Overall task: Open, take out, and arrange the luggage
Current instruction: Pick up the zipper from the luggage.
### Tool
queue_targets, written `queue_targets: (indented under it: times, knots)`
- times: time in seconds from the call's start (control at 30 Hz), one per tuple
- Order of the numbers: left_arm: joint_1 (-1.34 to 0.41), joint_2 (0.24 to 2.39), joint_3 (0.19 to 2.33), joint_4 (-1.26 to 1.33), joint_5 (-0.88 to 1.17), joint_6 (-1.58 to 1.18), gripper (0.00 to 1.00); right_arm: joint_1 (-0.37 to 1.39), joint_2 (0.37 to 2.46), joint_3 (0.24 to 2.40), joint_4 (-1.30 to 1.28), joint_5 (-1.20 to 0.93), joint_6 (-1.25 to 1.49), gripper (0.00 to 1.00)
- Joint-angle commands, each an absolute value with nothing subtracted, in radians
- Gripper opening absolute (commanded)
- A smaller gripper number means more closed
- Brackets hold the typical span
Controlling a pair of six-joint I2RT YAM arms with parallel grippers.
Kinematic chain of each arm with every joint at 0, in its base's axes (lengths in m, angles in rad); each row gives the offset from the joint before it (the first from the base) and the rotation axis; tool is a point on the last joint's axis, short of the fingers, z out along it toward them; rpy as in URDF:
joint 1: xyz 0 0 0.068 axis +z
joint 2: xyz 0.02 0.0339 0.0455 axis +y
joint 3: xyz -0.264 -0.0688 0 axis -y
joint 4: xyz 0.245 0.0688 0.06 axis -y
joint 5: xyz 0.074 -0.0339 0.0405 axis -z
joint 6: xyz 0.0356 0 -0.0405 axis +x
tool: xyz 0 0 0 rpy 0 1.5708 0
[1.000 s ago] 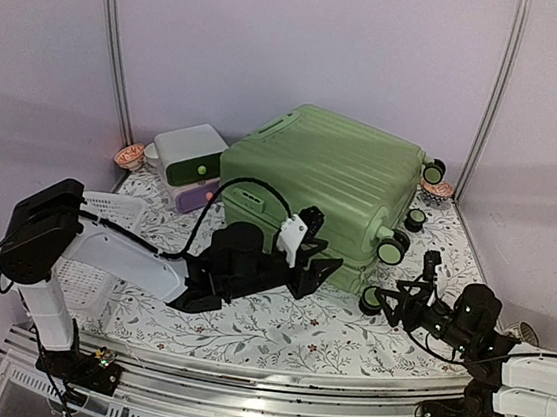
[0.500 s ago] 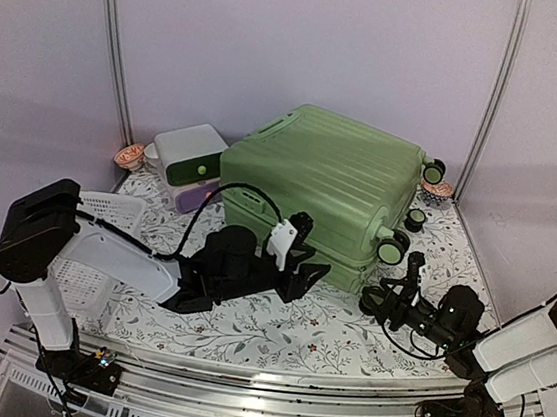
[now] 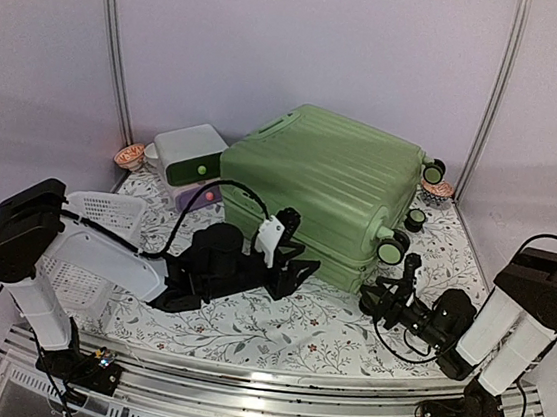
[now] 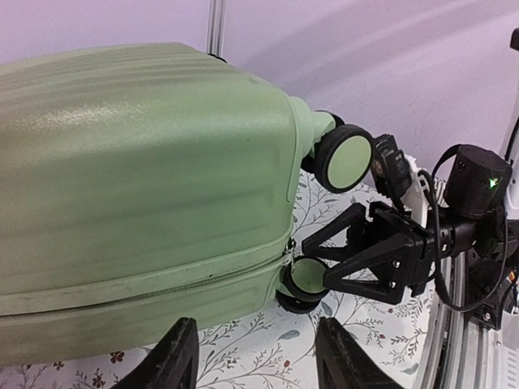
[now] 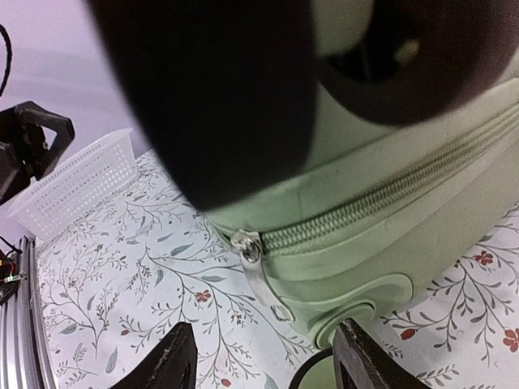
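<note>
The luggage [image 3: 327,184], a light-green ribbed suitcase, lies flat and zipped shut at the back centre. My left gripper [image 3: 296,271] is open and empty, well above the table just in front of the suitcase's near side; the wrist view [image 4: 258,356] looks along the shell [image 4: 138,186] and its zipper. My right gripper [image 3: 384,296] is open at the near right corner by the lower wheel [image 4: 308,275]. In the right wrist view [image 5: 263,361] the silver zipper pull [image 5: 259,271] hangs just ahead between the fingers, untouched. A black wheel blocks the top of that view.
A white perforated basket [image 3: 94,238] sits at the left by the left arm. A white-and-green drawer box [image 3: 189,153] on a purple box [image 3: 199,198] stands left of the suitcase. Small patterned bowls [image 3: 129,156] [image 3: 440,189] lie at the back corners. Walls close in on three sides.
My right arm raised its elbow and its gripper moved left, up to the suitcase's near right corner. My left gripper slid slightly left. The suitcase has not moved.
</note>
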State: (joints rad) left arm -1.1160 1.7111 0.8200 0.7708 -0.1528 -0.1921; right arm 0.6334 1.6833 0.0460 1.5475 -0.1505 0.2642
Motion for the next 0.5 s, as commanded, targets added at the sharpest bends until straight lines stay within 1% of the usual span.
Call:
queue_targets:
  times: [0.0, 0.37, 0.47]
  knots:
    - [-1.097, 1.701, 0.814, 0.770, -0.162, -0.199, 0.52, 0.629, 1.754, 0.060, 1.727, -0.140, 0.252, 0.59]
    - [-1.095, 1.709, 0.819, 0.766, -0.159, -0.204, 0.52, 0.629, 1.834, 0.080, 1.799, -0.114, 0.229, 0.52]
    - [-1.095, 1.710, 0.822, 0.764, -0.159, -0.204, 0.52, 0.628, 1.856, 0.086, 1.832, -0.138, 0.221, 0.50]
